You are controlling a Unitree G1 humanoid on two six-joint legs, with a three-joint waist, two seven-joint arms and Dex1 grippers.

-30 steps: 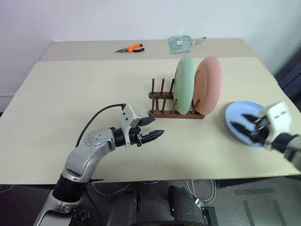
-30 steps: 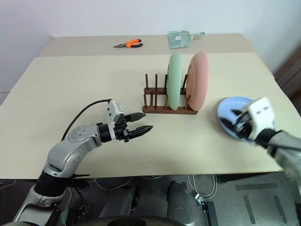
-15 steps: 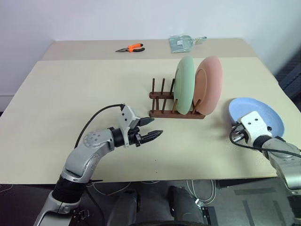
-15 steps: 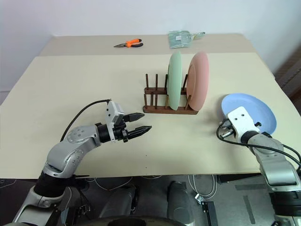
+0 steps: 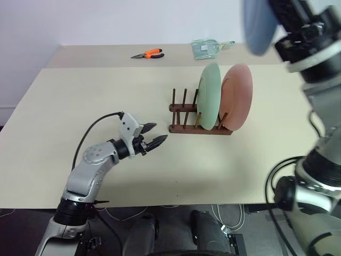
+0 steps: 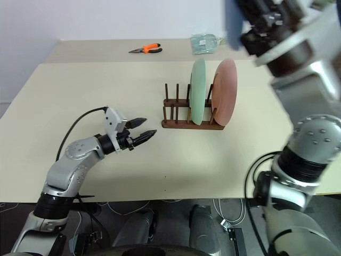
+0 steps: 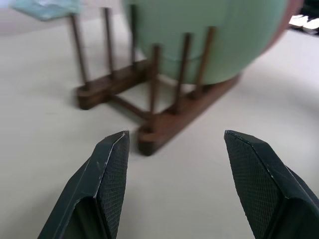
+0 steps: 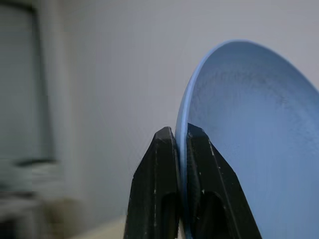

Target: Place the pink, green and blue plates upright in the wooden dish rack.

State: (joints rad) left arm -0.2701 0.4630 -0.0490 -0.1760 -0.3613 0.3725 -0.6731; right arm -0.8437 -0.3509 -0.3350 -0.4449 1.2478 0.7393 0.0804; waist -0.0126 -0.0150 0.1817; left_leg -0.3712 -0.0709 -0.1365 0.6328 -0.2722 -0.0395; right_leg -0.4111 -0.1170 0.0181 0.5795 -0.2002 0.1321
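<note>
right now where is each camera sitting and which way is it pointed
Head, left and right eye views: look forward and down over the table; left gripper low, right arm raised with the blue plate.
Left wrist view: looks along its open fingers at the wooden dish rack and green plate.
Right wrist view: looks along fingers pinching the blue plate's rim.
Shared: rack, green plate and pink plate show in head and left wrist views.

The wooden dish rack sits mid-table, holding the green plate and pink plate upright. At eleven o'clock lie orange pliers. At eight o'clock, the left gripper hovers with fingers apart. At one o'clock hangs the raised blue plate.
</note>
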